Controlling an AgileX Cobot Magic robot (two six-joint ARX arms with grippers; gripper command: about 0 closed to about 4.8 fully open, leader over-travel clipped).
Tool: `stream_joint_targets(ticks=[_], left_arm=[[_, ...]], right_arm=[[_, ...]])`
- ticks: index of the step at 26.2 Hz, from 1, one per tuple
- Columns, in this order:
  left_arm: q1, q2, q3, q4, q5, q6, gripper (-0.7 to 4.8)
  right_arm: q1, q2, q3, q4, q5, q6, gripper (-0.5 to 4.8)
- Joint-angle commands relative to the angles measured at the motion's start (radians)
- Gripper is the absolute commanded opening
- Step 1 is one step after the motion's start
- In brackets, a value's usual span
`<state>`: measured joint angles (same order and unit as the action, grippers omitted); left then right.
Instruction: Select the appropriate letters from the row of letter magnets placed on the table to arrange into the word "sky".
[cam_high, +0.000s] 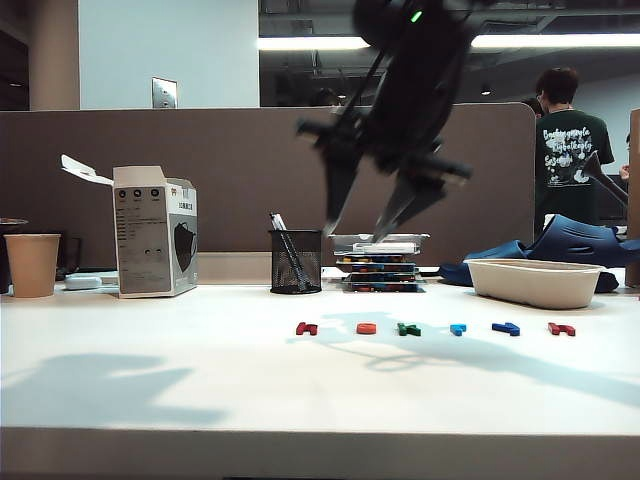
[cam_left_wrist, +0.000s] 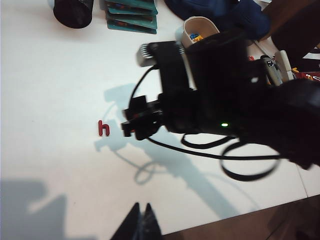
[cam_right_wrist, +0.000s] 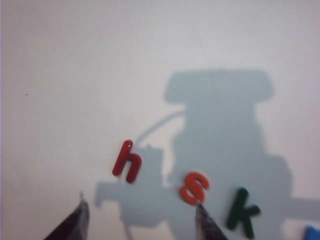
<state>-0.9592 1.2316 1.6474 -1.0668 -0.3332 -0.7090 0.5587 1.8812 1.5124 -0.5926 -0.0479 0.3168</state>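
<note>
Right pincer (cam_high: 365, 225): hangs in the upper middle of the exterior view, well above the bench, fingers spread wide with nothing between them; in its own wrist view the two fingertips (cam_right_wrist: 205, 222) frame the bench from above.
Left pincer (cam_left_wrist: 140, 225): only the dark tips show at the bottom edge of the left wrist view, drawn together to a near point and carrying nothing; it does not appear in the exterior view.
Letter s (cam_right_wrist: 194, 188): orange-red, rounded, flat on the bench just beside one right fingertip in the right wrist view, second from the left in the row.
Letter k (cam_right_wrist: 242, 212): dark green, just beside the s on the side away from the h.
Letter h (cam_right_wrist: 127, 161): dark red, on the other side of the s, not needed for the word.
Dark blue letter (cam_high: 506, 327): fifth in the row, right of centre; likely the y, shape too small to read.
Row of letter magnets (cam_high: 435, 328): six pieces in a line across the middle of the bench (cam_high: 150, 400), apart from one another.
Handling: probably very light, stiff and smooth plastic, lying thin against the surface, so each piece may skid or flip when pinched.
Where to hold: across the narrow width of the s, fingertips lowered to the bench on either side, clear of the h and the k.
</note>
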Motion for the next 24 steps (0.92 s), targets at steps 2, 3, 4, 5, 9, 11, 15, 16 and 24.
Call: stream_joint_targets(ticks=[2,3,4,5,9,11,15,16,24], left_arm=[[0.001,-0.002,0.002,0.006,-0.003,0.002,-0.05],[0.001,-0.002,0.002,0.006,-0.003,0.002,-0.05],[0.001,-0.002,0.002,0.006,-0.003,0.002,-0.05],[0.001,-0.002,0.002,0.006,-0.003,0.001,-0.05],[0.001,-0.002,0.002,0.006,-0.003,0.002,-0.05],[0.001,-0.002,0.002,0.006,-0.003,0.001,-0.05],[0.001,-0.002,0.002,0.006,-0.003,0.001,-0.05],[0.001,-0.002,0.002,0.006,-0.003,0.002,-0.05],[0.001,-0.002,0.002,0.006,-0.003,0.002,-0.05]], right_arm=[[-0.002,0.071,0.025,0.01,0.013,0.003,2.66],[-0.002,0.082,0.025,0.009,0.016,0.003,2.66],[-0.002,0.094,0.025,0.006,0.029,0.003,2.66],[-0.002,0.101,0.025,0.001,0.04,0.003,2.66],[-0.002,0.122,0.025,-0.006,0.053,0.003,2.66],[-0.002,0.127,0.024,-0.003,0.05,0.003,2.66],[-0.002,0.143,0.024,-0.01,0.047,0.002,2.66],[-0.002,0.149,0.024,-0.01,0.047,0.002,2.66],[0.001,0.17,0.024,-0.017,0.045,0.003,2.66]])
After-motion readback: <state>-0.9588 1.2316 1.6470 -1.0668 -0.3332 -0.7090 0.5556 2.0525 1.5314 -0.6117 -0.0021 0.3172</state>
